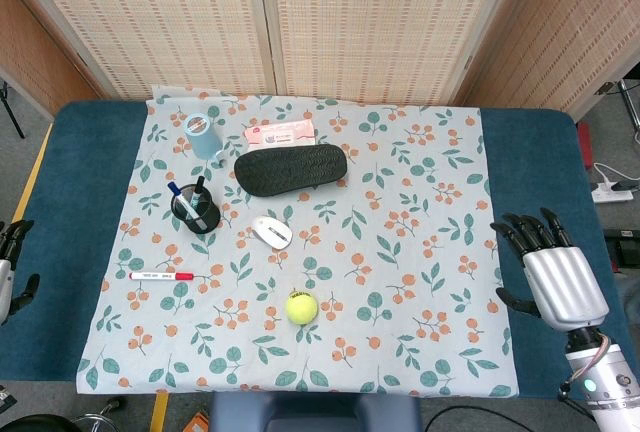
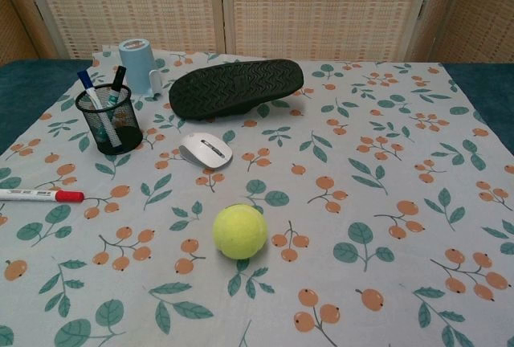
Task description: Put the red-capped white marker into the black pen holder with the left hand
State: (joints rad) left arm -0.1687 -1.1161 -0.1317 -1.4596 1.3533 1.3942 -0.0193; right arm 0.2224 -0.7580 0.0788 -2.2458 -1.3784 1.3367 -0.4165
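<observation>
The red-capped white marker [image 1: 161,276] [image 2: 40,195] lies flat on the floral cloth at the left, cap pointing right. The black mesh pen holder [image 1: 195,210] [image 2: 108,120] stands upright just beyond it with two pens in it. My left hand [image 1: 12,270] shows only at the left edge of the head view, over the blue table, well left of the marker, fingers apart and holding nothing. My right hand [image 1: 547,270] hovers at the right edge of the cloth, fingers spread and empty. Neither hand appears in the chest view.
A black sandal sole [image 1: 292,168] lies behind the holder, with a light blue cup [image 1: 203,136] and a pink packet [image 1: 281,133] further back. A white mouse [image 1: 271,231] and a yellow tennis ball [image 1: 301,306] sit mid-cloth.
</observation>
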